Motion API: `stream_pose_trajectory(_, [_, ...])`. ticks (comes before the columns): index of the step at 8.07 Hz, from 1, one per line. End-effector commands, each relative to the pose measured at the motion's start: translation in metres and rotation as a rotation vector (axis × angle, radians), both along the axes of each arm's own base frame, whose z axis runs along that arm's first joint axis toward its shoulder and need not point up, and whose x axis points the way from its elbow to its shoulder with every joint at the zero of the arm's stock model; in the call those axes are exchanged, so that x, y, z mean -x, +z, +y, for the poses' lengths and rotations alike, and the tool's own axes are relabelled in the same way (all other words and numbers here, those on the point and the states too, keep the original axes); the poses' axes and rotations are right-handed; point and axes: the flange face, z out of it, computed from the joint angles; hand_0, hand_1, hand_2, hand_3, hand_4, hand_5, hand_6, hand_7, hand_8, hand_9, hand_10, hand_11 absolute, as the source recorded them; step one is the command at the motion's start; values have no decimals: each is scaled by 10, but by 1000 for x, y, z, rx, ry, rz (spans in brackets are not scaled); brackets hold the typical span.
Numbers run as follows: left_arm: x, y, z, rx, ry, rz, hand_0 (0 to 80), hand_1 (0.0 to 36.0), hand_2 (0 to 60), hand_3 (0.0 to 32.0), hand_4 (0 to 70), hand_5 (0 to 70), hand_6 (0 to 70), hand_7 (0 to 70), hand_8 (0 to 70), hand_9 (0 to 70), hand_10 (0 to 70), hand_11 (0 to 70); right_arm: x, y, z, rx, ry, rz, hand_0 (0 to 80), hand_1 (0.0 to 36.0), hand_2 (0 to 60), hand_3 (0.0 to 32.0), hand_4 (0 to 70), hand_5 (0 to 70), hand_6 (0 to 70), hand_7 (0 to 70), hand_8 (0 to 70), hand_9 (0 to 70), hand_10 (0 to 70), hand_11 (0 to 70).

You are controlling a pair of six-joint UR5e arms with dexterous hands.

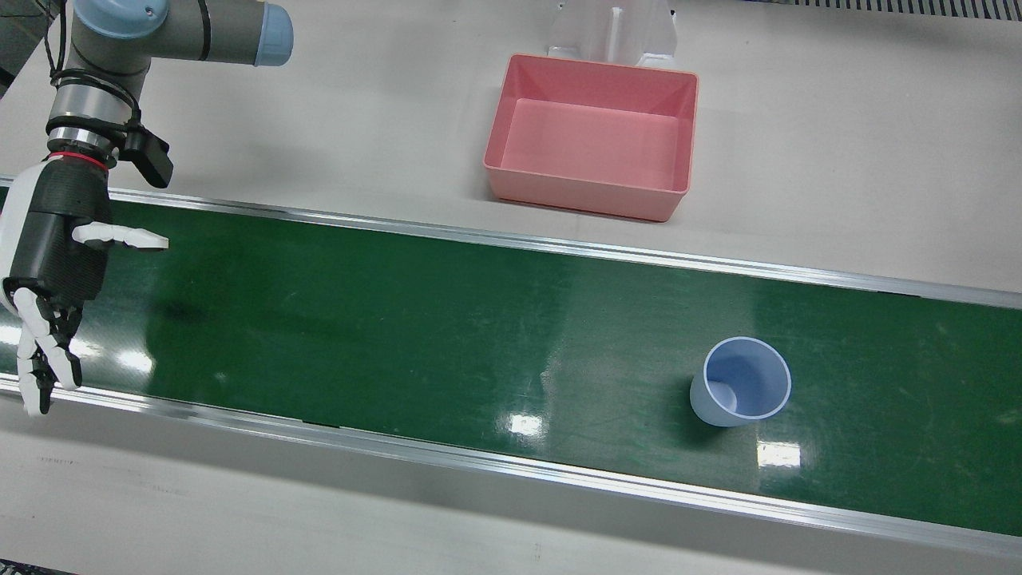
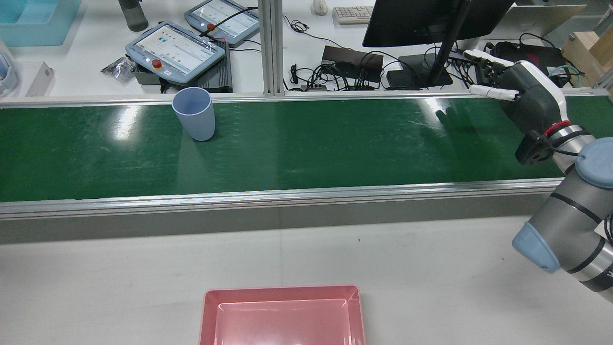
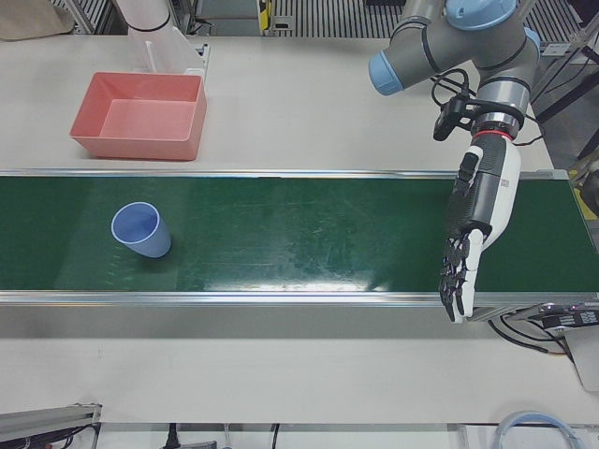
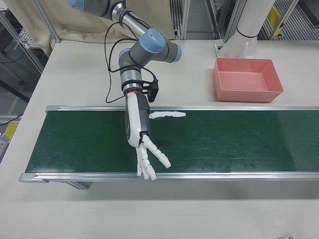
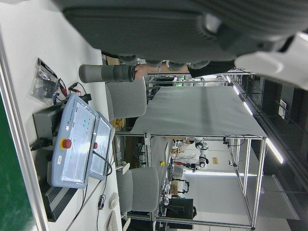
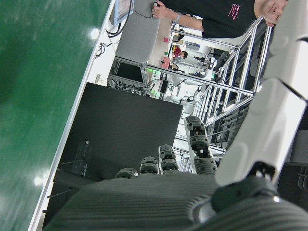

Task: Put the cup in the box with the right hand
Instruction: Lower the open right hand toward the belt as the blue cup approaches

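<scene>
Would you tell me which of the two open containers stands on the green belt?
The blue cup, upright on the green belt; the pink box sits off it on the white table.
</scene>
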Motion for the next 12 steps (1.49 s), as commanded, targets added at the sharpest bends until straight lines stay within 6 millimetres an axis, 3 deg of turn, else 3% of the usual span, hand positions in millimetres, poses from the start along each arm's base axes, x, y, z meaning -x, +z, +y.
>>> stream_pose_trajectory(1, [0, 0, 0, 0, 0, 0, 0, 0, 0, 0, 0, 0, 0, 0, 0, 0, 0, 0, 3, -1, -1, -1, -2, -15, 463, 135, 92, 0, 50, 35, 44, 137, 27, 71, 2, 16])
stream_pose_trajectory(12, [1, 0, 0, 0, -1, 0, 0, 0, 0, 0, 0, 0, 0, 0, 0, 0, 0, 0, 28, 5, 5, 13, -43, -7, 463, 136, 91, 0, 45, 36, 42, 122, 26, 65, 4, 19])
